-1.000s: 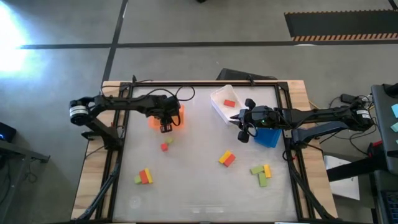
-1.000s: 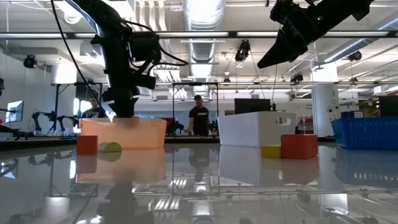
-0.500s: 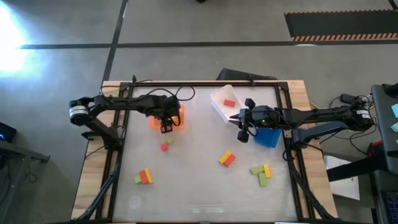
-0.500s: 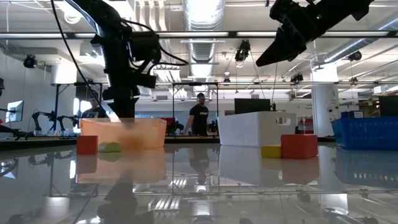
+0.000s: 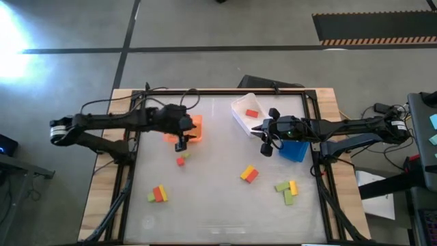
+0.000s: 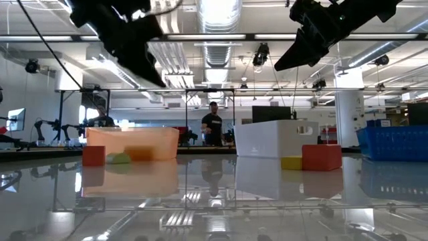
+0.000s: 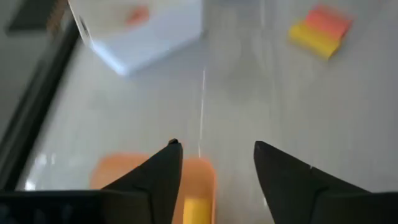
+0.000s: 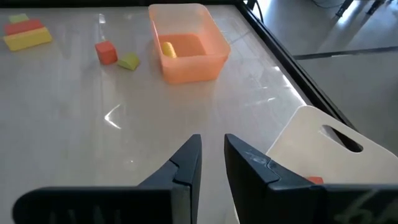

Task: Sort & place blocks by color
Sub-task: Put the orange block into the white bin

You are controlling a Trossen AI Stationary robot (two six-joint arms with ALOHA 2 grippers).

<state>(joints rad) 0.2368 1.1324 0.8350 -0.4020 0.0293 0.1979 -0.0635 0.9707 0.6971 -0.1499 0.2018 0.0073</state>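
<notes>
My left gripper [image 5: 181, 144] hangs open and empty above the near side of the orange bin [image 5: 193, 128]. A yellow block [image 7: 198, 208] lies inside that bin. A red block [image 5: 180, 161] and a green block [image 5: 186, 155] rest on the table just in front of the bin. More red, yellow and green blocks lie in groups at the near left [image 5: 158, 194], the middle [image 5: 249, 174] and the near right [image 5: 287, 190]. My right gripper [image 8: 212, 140] hovers by the white bin [image 5: 242, 113], a narrow gap between its fingers and nothing in it.
The white bin holds a red block [image 5: 252, 113]. A blue bin [image 5: 295, 149] stands under my right arm at the right. A dark frame runs along the table's edges [image 5: 130, 171]. A person [image 6: 212, 128] stands in the room beyond the table.
My left gripper has risen out of the orange bin and tipped from pointing down to a slant. It has stayed above the bin. My right arm has kept still.
</notes>
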